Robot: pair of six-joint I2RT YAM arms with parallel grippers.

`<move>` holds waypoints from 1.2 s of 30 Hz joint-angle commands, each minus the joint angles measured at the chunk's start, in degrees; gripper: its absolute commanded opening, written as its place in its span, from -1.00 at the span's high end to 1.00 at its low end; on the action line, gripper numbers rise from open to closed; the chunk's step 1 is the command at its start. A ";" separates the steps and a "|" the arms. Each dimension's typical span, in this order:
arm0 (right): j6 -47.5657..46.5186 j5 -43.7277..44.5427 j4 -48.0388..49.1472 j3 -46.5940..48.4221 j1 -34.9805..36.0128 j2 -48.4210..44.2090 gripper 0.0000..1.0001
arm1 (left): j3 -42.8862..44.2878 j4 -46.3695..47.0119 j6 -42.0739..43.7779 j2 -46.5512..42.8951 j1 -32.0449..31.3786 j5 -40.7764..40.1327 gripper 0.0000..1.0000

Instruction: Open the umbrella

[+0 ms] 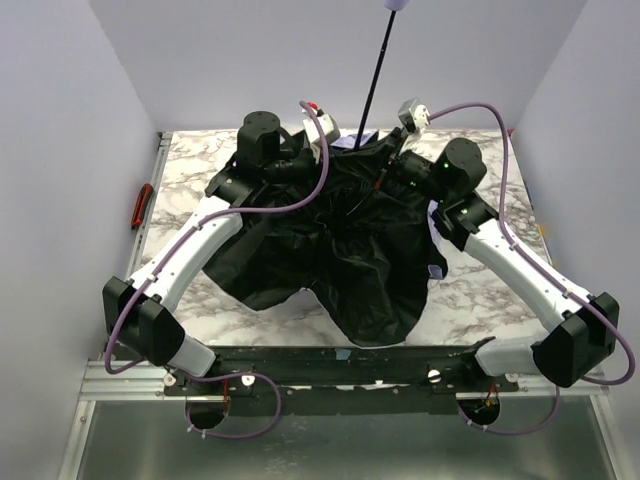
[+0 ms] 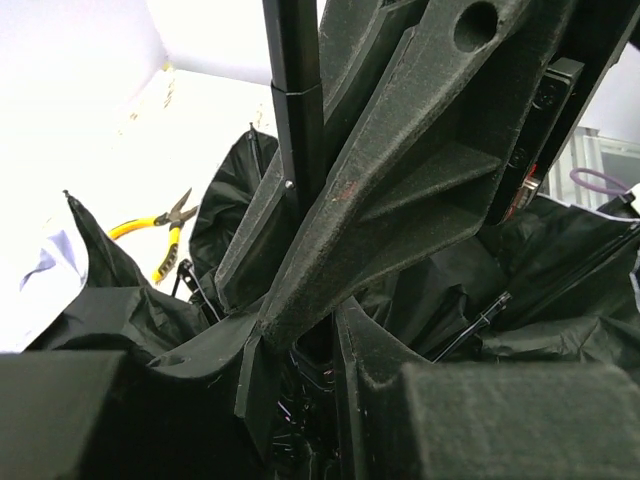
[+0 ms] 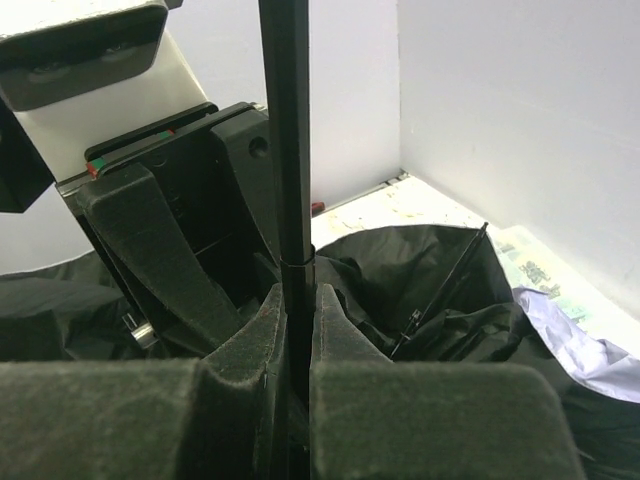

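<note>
The umbrella's canopy (image 1: 330, 265) lies spread on the table with its black inside up. A little pale lavender shows at its edge (image 3: 590, 345). Its thin black shaft (image 1: 378, 70) rises toward the back and ends in the small lavender handle (image 1: 398, 5). My right gripper (image 3: 300, 300) is shut on the shaft (image 3: 288, 130), and it sits near the canopy's back edge in the top view (image 1: 370, 175). My left gripper (image 2: 300, 355) sits lower, fingers close on both sides of the dark hub at the shaft's foot, and shows in the top view (image 1: 345, 205). The right gripper's fingers (image 2: 400, 180) cover part of that grip.
Yellow-handled pliers (image 2: 165, 225) lie on the marble table beyond the canopy. A clear compartment box (image 3: 530, 265) sits by the back wall. A red object (image 1: 141, 205) hangs at the table's left edge. White walls enclose the table on three sides.
</note>
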 commanded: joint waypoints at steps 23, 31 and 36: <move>1.73 2.48 6.29 16.16 0.30 3.02 0.99 | -6.25 -10.72 11.44 7.72 6.75 -7.52 0.23; 1.59 2.82 6.20 17.15 0.26 2.85 0.99 | -7.70 -10.88 12.97 8.52 8.03 -8.19 0.21; 1.10 3.54 6.72 17.17 0.29 2.54 0.99 | -7.85 -12.26 14.32 9.07 8.53 -7.01 0.17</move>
